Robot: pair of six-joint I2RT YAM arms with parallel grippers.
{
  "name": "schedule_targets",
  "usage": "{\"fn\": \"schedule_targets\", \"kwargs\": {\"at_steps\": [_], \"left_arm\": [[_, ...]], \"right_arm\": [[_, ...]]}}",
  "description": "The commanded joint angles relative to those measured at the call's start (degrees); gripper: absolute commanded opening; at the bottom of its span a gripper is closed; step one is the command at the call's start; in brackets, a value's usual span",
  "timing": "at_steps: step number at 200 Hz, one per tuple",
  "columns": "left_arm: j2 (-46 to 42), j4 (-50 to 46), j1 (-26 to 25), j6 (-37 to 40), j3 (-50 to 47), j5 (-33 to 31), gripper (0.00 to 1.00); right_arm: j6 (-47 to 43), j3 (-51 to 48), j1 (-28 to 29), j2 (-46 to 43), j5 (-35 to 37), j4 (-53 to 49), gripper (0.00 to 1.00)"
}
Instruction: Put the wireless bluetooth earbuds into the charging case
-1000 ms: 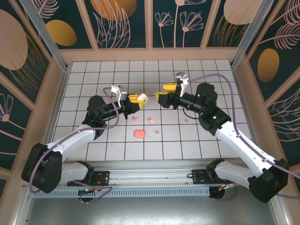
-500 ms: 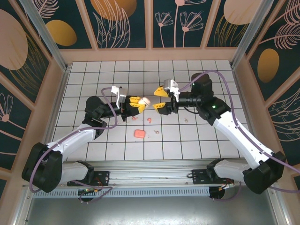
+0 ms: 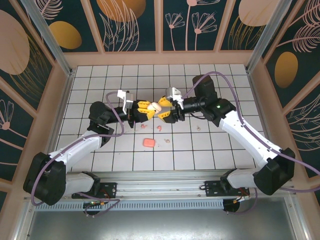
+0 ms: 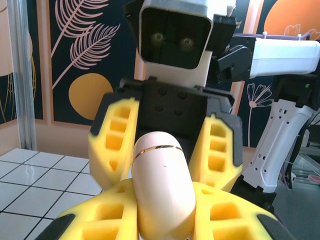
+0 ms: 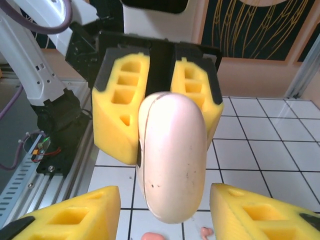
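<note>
A robotics lab cell: a white tiled counter [image 3: 100,80] fenced by aluminium posts [image 3: 47,37] and printed leaf-pattern panels [image 3: 130,25]. A left arm [image 3: 80,147] and a right arm [image 3: 250,140] are bolted to a rail [image 3: 160,190] at the counter's near edge.

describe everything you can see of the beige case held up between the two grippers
The beige case is a smooth, glossy, rounded capsule, plastic by the look, with a thin seam line around it and a few dark specks. It looks closed. It is held above the tiled table, roughly level, one end clamped between the yellow foam fingers of the left gripper. Its free end points into the open right gripper, whose fingers flank it without visibly touching.
</note>
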Motion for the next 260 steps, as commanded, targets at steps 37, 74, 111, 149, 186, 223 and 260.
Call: {"fn": "schedule_targets", "kwargs": {"at_steps": [37,74,111,149,186,223,260], "left_arm": [[0.98,2.0,0.06,-0.29,1.91,1.88,0.19],[1.24,1.92,-0.02,-0.31,1.89,1.83,0.18],[1.36,0.32,-0.34,0.62,1.96,1.73,0.18],[1.67,-3.97,-0.55,3.0,2.48,0.54,0.22],[1.87,-11.03,-0.55,7.82,3.56,-2.54,0.47],[1.54,-17.59,-0.53,12.93,3.63,-7.47,0.72],[0.29,-21.91,-0.55,17.07,1.86,-12.92,0.76]], "right_arm": [[-1.25,1.62,1.05,0.21,-4.08,0.66,0.44],[-0.33,1.99,1.05,0.56,-5.46,2.27,0.4],[-0.83,2.5,1.07,0.56,-5.29,2.16,0.27],[-3.24,3.02,0.99,-0.32,-3.78,-1.07,0.18],[-4.12,-0.25,0.06,-2.49,0.18,-1.88,0.16],[-3.61,-1.12,-0.12,-3.44,6.46,-5.49,0.16],[-1.2,-0.74,-0.1,-3.69,11.16,-8.75,0.15]]}}
